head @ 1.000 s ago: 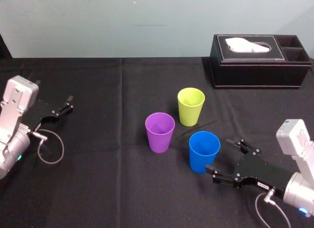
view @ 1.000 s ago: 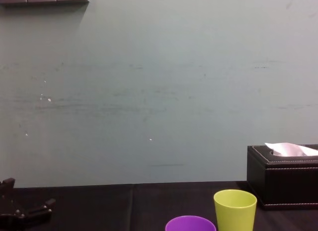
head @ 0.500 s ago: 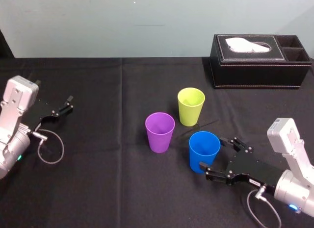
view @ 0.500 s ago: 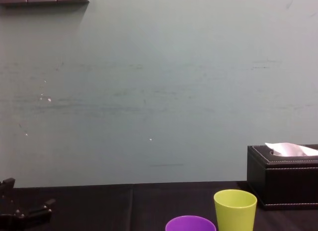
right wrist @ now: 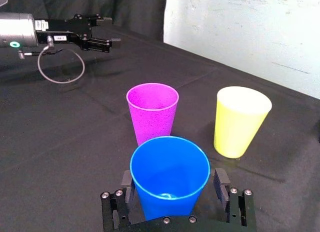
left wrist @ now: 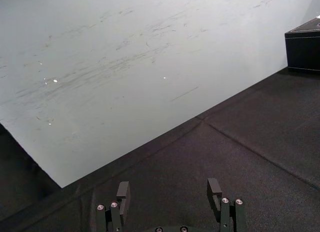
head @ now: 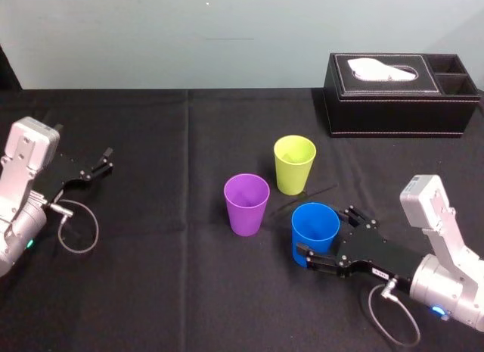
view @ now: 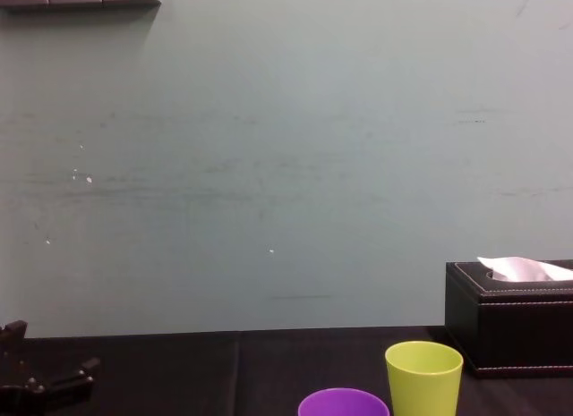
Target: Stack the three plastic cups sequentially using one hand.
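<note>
The table (head: 151, 291), under its black cloth, carries everything. The box (head: 393, 102) sits at the far right, well apart from the work.

The three cups stand upright and mouth up in a loose cluster near the middle, none touching another. The green cup (head: 294, 164) is farthest back, and the purple cup (head: 246, 204) is to its left and nearer. The blue cup (head: 314, 229) is nearest the robot, on the right. Upright with open mouths is how cups need to stand for nesting. The gaps between them leave room for fingers to pass round one cup without knocking its neighbours.

The blue cup stands closest to the right arm, which is probably why that arm goes to it first. The right gripper (head: 325, 236) lies low over the cloth and reaches in sideways from the right, so one finger passes along each side of the cup's wall.

Its fingers are spread wide around the blue cup (right wrist: 170, 167). In the right wrist view a sliver of space shows on both sides (contact cannot be ruled out at the base). It appears to bracket the cup, not clamp it, and has hold of nothing yet. Closing gently looks like the step in hand, since a thin plastic wall could flex or skid.

The left gripper (head: 106, 160) is parked at the table's left edge, fingers apart with nothing between them.
</note>
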{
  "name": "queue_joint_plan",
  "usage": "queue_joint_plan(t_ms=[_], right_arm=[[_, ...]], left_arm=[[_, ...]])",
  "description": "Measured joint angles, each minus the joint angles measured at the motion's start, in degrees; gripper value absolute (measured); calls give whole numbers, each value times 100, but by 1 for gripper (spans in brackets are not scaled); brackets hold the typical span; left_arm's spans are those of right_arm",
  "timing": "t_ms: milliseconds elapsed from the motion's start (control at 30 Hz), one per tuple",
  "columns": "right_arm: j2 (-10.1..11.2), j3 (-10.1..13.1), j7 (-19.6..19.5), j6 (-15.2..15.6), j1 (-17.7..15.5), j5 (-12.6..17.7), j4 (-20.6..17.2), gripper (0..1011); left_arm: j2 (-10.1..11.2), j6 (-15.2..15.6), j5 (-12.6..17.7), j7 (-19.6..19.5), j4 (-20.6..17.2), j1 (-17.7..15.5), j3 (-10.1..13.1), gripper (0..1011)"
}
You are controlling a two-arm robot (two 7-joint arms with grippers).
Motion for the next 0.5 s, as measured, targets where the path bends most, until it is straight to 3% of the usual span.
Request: queue_joint_plan(t_ms=[500], right_arm=[[-108,-61,38,-24,150,37,120,1003]], left_arm=[[0,0,0,0,0,0,0,1011]])
